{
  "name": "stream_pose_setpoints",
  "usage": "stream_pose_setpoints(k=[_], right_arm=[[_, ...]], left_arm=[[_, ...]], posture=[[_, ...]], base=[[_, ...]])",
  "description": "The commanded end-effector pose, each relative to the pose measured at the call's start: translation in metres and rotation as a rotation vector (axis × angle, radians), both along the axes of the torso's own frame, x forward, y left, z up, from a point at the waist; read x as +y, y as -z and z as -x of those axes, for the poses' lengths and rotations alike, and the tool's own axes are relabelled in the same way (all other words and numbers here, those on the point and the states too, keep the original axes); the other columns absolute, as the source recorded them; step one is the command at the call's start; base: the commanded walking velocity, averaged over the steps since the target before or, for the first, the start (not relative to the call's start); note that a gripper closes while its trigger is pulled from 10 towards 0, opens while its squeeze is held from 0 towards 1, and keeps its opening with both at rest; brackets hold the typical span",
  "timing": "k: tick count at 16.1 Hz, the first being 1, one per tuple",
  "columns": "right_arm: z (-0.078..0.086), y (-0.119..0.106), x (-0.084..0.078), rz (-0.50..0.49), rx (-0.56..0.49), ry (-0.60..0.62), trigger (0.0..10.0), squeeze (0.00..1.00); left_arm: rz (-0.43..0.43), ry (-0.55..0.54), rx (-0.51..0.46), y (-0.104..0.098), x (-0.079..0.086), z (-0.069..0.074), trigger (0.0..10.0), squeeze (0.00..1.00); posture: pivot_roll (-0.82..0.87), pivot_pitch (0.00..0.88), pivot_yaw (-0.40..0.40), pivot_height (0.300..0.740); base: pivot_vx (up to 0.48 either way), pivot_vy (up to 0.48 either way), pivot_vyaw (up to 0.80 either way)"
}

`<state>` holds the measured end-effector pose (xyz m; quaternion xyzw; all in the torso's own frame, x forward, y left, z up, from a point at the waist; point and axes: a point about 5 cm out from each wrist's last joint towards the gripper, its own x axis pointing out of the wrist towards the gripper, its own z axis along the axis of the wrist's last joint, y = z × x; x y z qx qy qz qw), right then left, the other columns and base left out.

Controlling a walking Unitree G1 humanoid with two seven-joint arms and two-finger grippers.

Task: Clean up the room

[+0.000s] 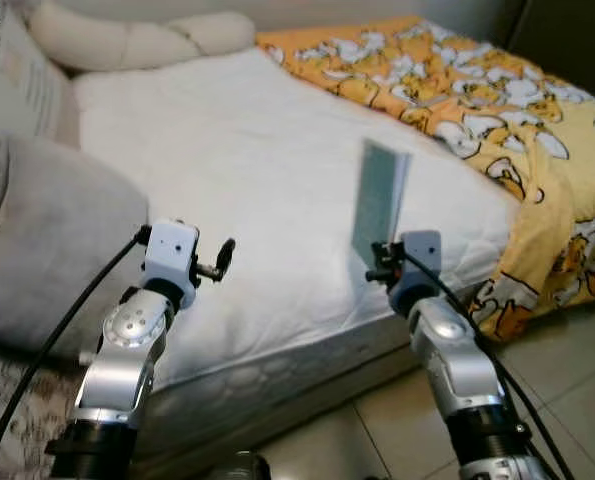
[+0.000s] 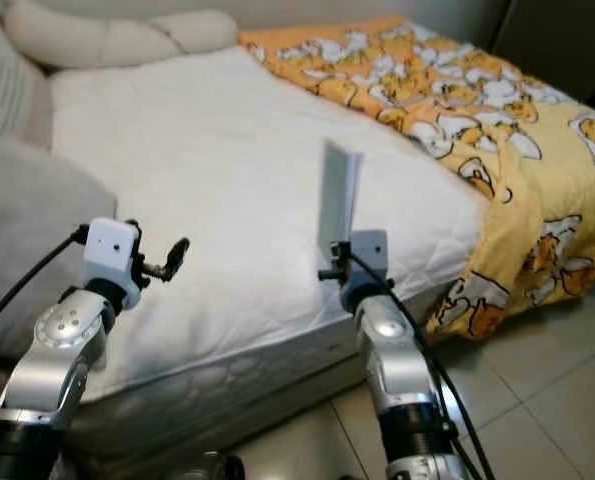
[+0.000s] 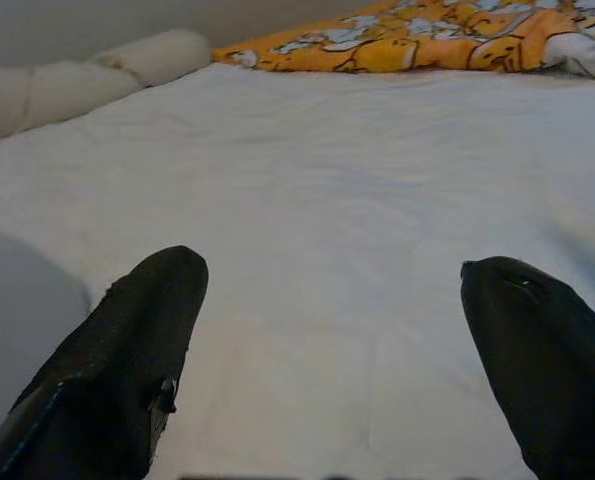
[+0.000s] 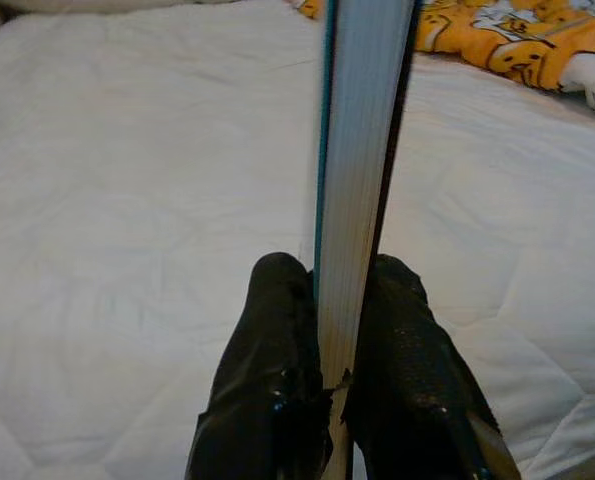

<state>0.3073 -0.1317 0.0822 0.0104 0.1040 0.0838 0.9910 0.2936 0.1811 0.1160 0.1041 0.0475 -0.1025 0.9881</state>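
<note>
Left eye view: the right gripper (image 1: 382, 262) pinches the lower edge of a thin teal-covered book (image 1: 379, 200), which stands upright above it, over the near edge of the bed (image 1: 237, 170). The left gripper (image 1: 222, 260) hovers well apart, over the mattress's near left part, beside a grey cushion (image 1: 47, 240). An orange patterned blanket (image 1: 497, 110) covers the bed's far right side and hangs toward the tiled floor (image 1: 567, 370).

Right eye view: same layout; a long cream bolster (image 2: 107, 35) lies along the head of the bed.

Left wrist view: two black fingers (image 3: 127, 370) are spread wide over bare white mattress.

Right wrist view: both fingers (image 4: 267, 380) press against the book's covers, its pale page edges rising straight between them.
</note>
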Motion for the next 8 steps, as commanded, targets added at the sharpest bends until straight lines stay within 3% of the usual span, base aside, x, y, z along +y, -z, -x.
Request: stream_pose_setpoints(k=[1,5,8], right_arm=[[-0.0048,-0.0136,0.0087,0.010,-0.059,-0.057,10.0,0.00],[-0.0057,-0.0131,0.0103,0.015,-0.042,-0.140,10.0,0.00],[-0.0087,-0.0146,0.0034,0.021,-0.044,-0.127,10.0,0.00]], left_arm=[[-0.004,0.005,-0.014,-0.0031,0.0002,0.0001,10.0,0.29],[-0.005,0.007,-0.016,-0.0036,0.0002,-0.0001,10.0,0.29],[-0.006,0.016,-0.013,-0.0029,-0.0011,0.0003,10.0,0.29]], posture=[[0.14,0.000,0.018,0.740],[0.15,0.000,0.019,0.740],[0.15,0.000,0.020,0.740]], base=[[0.000,0.000,0.80],[0.000,0.000,0.80],[0.000,0.000,0.80]])
